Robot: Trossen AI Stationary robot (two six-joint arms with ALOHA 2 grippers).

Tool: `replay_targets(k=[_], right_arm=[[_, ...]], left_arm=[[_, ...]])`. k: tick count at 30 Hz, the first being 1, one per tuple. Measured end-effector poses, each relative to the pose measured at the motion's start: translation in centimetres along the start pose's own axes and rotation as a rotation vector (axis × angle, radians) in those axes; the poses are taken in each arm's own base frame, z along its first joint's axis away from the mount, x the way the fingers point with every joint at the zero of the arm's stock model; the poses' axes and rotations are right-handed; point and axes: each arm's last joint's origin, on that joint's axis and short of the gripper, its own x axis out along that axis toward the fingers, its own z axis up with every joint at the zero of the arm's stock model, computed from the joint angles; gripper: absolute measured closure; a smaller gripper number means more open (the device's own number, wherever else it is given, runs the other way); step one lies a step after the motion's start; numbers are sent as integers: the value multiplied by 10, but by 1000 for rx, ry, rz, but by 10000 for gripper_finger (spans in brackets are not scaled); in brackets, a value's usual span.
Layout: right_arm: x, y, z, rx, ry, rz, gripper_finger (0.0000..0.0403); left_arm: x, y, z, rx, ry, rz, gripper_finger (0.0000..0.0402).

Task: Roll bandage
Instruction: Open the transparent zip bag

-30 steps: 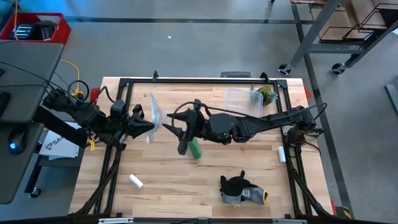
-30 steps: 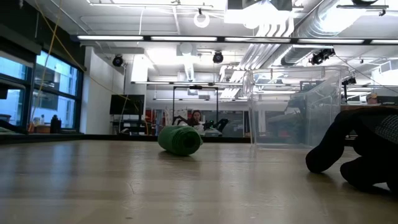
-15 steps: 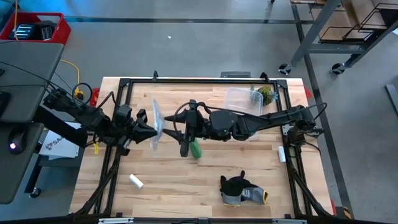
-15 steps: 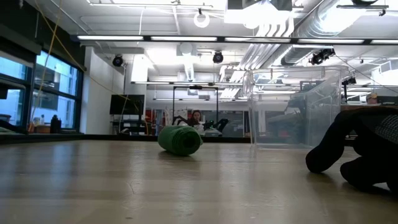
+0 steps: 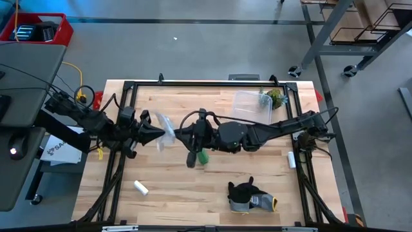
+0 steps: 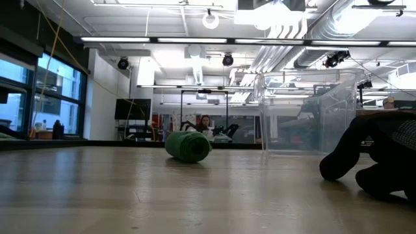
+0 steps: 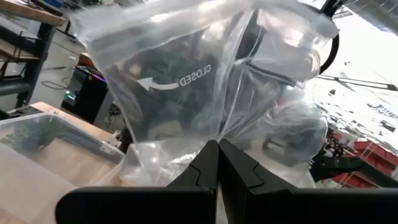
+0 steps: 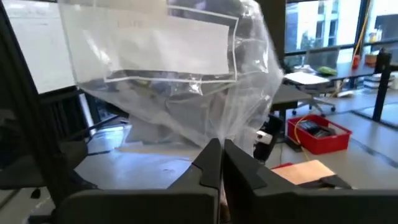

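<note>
The bandage [image 5: 203,156] is a small green roll lying on its side on the wooden table, just near-side of my right arm; the low view shows the bandage [image 6: 188,146] resting alone. Above the table's middle, a clear plastic bag [image 5: 166,127] hangs crumpled between my two grippers. My left gripper [image 5: 157,133] comes from the left and is shut on the bag. My right gripper [image 5: 176,135] comes from the right and is shut on it too. No gripper touches the bandage. My left gripper pinches gathered film of the clear bag [image 7: 214,134] between its two shut fingers, coming level from the table's left. The bag [image 7: 186,74] billows beyond the fingertips, clear of the table. One layer or several, I cannot tell. My right gripper pinches a bunched part of the bag's film [image 8: 217,134] between its two shut fingers, coming level from the table's right. The rest of the bag [image 8: 174,62] spreads past the fingertips, wrinkled and clear of the table.
A clear plastic box [image 5: 251,106] with a green tuft [image 5: 275,98] beside it stands at the far right. A dark grey glove [image 5: 248,196] lies near the front edge, a white cylinder [image 5: 141,187] front left, another [image 5: 291,159] at the right rail.
My right gripper has gone a little toward the table's front to the bag and shut on it. The bag, held flat and upright by my left gripper before, is now crumpled and bunched between both grippers. The bandage has stayed where it was.
</note>
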Motion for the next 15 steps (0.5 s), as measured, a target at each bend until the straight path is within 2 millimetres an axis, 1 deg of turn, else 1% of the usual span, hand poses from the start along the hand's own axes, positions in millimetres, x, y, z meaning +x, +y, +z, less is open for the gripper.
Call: replay_targets(k=[4, 8, 15], right_arm=[[-2, 5, -2, 53, 16, 13, 403], [-4, 8, -2, 65, 19, 26, 403], [-13, 12, 6, 89, 22, 51, 403]], left_arm=[[-7, 3, 4, 3, 4, 10, 401], [-12, 5, 5, -21, 14, 14, 401], [-20, 9, -1, -2, 101, 45, 401]])
